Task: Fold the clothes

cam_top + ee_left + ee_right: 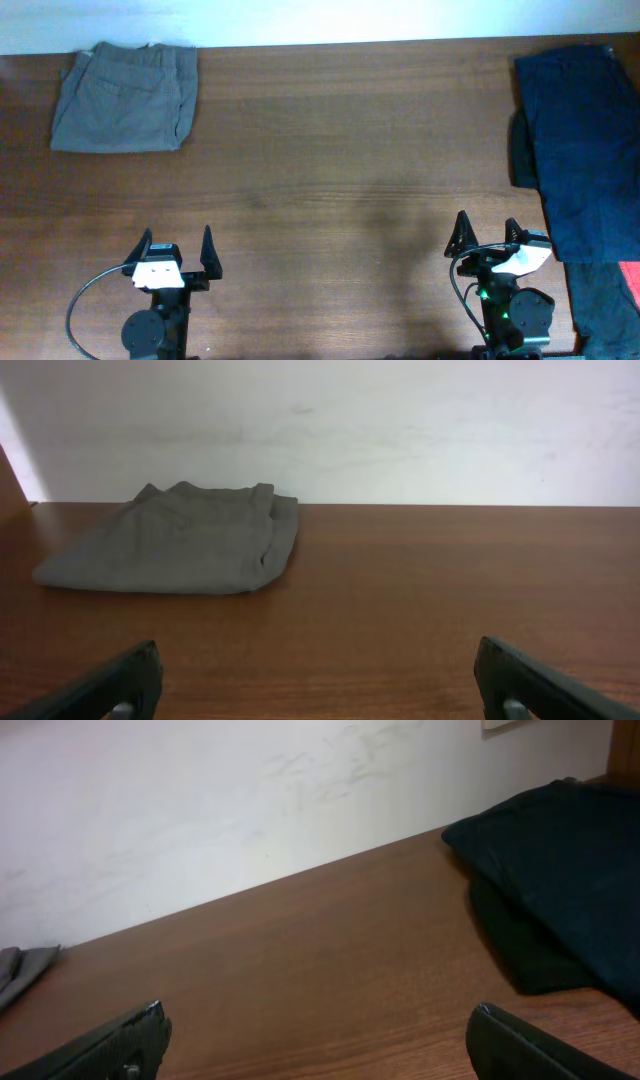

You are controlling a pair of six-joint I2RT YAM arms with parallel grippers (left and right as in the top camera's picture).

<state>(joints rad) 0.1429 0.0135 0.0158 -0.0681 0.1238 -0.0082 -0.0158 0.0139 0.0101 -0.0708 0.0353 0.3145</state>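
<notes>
While grey shorts (125, 97) lie folded far-left, L pincer (177, 242) & R pincer (487, 230) gape wide, both empty.

We find no readable text, label, brand, number or sign anywhere: not on the grey shorts (125, 97), the navy clothes (585, 140), or the tabletop (340, 190).

Robot-lab workbench, it seems; brown wooden table (330, 200), bare scuffed white wall (400, 430) behind it
</notes>
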